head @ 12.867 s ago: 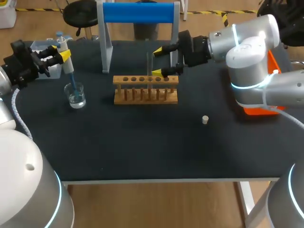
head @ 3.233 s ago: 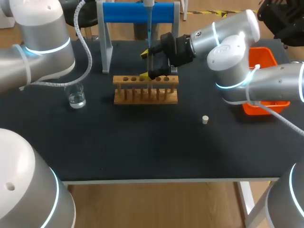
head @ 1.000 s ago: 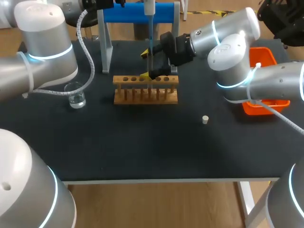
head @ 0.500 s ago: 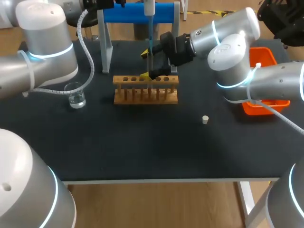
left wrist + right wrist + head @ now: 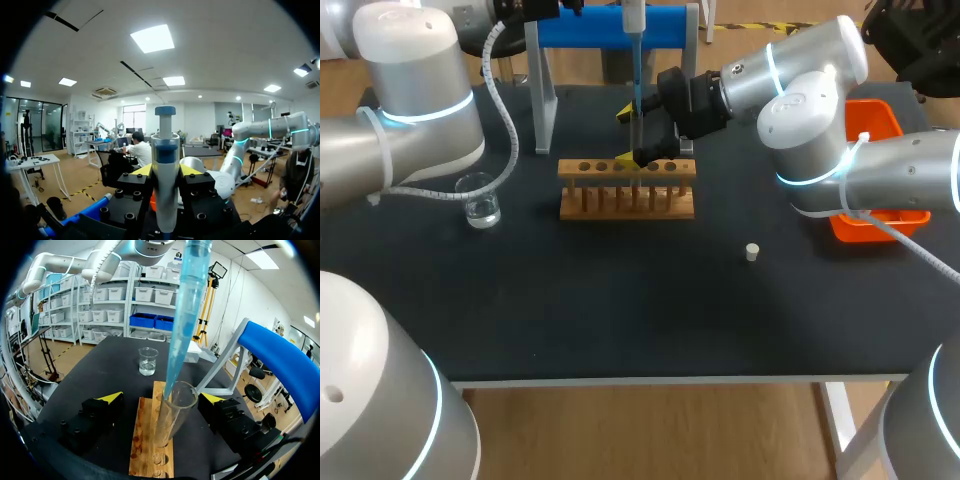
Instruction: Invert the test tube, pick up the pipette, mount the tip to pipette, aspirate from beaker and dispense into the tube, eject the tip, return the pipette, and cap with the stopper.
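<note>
A clear test tube [image 5: 172, 415] stands upright in a wooden rack [image 5: 150, 450], in a hole a bit right of the rack's middle in the head view. A see-through blue tip [image 5: 182, 325] points down from above, w/ its narrow end just inside the tube's mouth.

The tip sits on a white pipette [image 5: 165, 165], held upright in the L gripper [image 5: 166, 172]. That gripper's yellow-tipped fingers press the pipette body from both sides. The L arm [image 5: 420, 90] comes in from the far left corner, high above the rack.

The R gripper [image 5: 628, 136] sits level w/ the tube, one finger on each side of it. It is spread wide: one finger is clearly apart from the glass, the other is just beside it, and whether that one touches is unclear.

A small glass beaker [image 5: 480, 205] w/ a little clear liquid stands on the dark surface [image 5: 620, 300], left of the rack and well apart from it. A small white stopper [image 5: 752, 251] lies on the surface, to the rack's near right. A blue-topped stand [image 5: 610, 25] rises behind the rack. An orange bin [image 5: 876, 118] sits at the surface's right edge, partly hidden by the R arm.
</note>
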`<action>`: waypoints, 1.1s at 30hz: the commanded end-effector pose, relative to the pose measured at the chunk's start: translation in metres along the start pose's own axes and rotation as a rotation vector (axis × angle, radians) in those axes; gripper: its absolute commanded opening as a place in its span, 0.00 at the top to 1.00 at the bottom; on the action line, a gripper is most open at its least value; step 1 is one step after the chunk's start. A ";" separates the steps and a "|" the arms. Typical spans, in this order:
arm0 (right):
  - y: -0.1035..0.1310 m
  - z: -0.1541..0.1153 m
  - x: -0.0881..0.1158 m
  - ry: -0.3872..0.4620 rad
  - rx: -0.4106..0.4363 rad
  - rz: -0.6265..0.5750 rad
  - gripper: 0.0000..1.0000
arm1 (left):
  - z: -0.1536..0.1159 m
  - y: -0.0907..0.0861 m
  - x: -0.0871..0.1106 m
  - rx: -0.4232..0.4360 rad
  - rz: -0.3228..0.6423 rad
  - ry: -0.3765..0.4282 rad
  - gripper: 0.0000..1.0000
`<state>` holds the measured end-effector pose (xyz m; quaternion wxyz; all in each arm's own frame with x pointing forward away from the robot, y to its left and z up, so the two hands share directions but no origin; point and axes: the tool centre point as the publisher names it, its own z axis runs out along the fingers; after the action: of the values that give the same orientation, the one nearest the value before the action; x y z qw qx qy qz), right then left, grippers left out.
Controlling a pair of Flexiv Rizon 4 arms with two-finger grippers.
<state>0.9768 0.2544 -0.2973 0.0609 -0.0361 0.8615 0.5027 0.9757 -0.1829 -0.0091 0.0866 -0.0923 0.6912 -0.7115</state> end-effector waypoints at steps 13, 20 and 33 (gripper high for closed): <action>0.000 -0.001 0.000 0.001 0.001 0.000 0.00 | 0.001 -0.012 0.004 -0.012 0.023 0.008 1.00; 0.000 -0.001 0.000 0.001 0.001 0.000 0.00 | 0.001 -0.013 0.003 -0.018 0.029 0.008 1.00; 0.000 -0.001 0.000 0.001 0.001 0.000 0.00 | 0.003 -0.006 -0.003 -0.016 0.018 0.012 1.00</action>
<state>0.9768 0.2544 -0.2973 0.0609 -0.0361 0.8615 0.5027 0.9771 -0.1851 -0.0025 0.0902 -0.0849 0.6983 -0.7050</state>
